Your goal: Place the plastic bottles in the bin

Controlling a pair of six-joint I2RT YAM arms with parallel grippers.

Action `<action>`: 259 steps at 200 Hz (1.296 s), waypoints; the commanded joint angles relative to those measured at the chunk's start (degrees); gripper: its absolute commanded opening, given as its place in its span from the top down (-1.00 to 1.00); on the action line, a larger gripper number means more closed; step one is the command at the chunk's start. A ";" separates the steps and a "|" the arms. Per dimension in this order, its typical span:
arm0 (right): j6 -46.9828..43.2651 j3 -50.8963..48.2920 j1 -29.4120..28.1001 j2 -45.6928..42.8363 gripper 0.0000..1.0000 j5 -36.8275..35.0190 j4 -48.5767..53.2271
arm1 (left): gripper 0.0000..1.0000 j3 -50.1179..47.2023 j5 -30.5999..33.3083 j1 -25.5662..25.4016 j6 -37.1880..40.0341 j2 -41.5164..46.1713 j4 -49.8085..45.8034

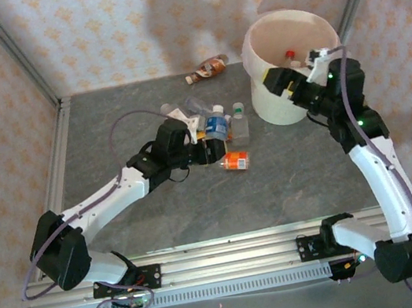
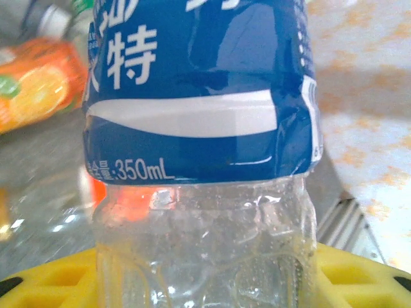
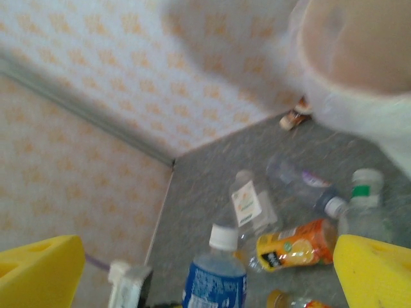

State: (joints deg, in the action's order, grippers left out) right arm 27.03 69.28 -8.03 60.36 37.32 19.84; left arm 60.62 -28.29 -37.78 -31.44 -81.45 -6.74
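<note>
so the left pincer point(image 1: 205, 140) is clamped on the blue-label bottle point(image 2: 199, 90), pinching it low on the clear ribbed part just under the label, with the yellow pads point(image 2: 359, 276) showing on either side. the bottle looks empty, so I'd guess it weighs next to nothing. that thin clear plastic is probably soft and will dent if squeezed hard, and the glossy label looks slippery. the ribbed bit below the label seems the better place to hold, stiffer and with some texture. it's a low grip though, so the top might wobble on the lift

just beyond that pincer the orange bottle point(image 1: 235, 161) lies on its side and a clear green-cap one point(image 1: 239, 126) sits on the counter point(image 1: 199, 203). both are likely just as light and easy to knock

the right pincer point(image 1: 302, 67) hangs spread wide, holding nothing, over the bin point(image 1: 281, 105). the bin sits well off to the right of the left pincer, so there's a bit of a carry ahead
</note>
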 commanded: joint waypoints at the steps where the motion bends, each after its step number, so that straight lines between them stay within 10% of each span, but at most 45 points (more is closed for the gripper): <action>1: -2.45 2.70 -4.07 2.23 -0.99 2.89 1.54 | 1.00 2.91 -5.66 -0.28 2.35 2.47 5.13; 146: -5.64 8.17 -13.90 12.69 -0.96 18.55 -0.17 | 1.00 6.24 -19.71 -0.28 -5.95 2.32 20.42; 184: -2.52 6.85 -13.93 12.10 -0.31 18.39 -4.82 | 1.00 6.09 -19.52 -0.28 -6.26 2.32 21.75; 234: -2.37 6.48 -13.94 11.71 -0.02 16.08 -5.85 | 1.00 5.98 -19.39 -0.28 -7.21 1.45 21.70; 259: -2.33 6.55 -13.94 11.66 0.05 11.72 -4.66 | 0.36 6.18 -18.51 -0.28 -7.48 0.80 20.27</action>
State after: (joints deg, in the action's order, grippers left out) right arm 24.84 76.05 -21.82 73.49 53.21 17.98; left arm 65.21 -45.74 -37.78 -37.56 -79.77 11.88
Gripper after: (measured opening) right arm 0.609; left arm 0.583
